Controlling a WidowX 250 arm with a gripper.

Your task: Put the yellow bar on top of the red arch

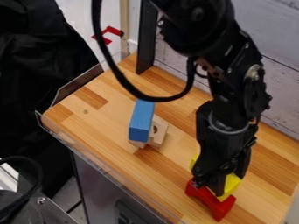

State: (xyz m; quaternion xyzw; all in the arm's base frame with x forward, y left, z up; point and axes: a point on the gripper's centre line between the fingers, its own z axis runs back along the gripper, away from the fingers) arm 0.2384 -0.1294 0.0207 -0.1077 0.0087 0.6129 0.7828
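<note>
Yellow bar (232, 185) by red arch (217, 204)

Striped wooden tabletop (88, 124); on it, red arch (217, 207), pale wooden block (161, 132) with hole.

A black robot gripper (209, 184) hangs over the wooden tabletop (81, 124), partly hiding a yellow bar (232, 183) at a red arch (213, 203), as a blue block (140, 122) and a pale wooden block (159, 132) sit together nearby.
</note>
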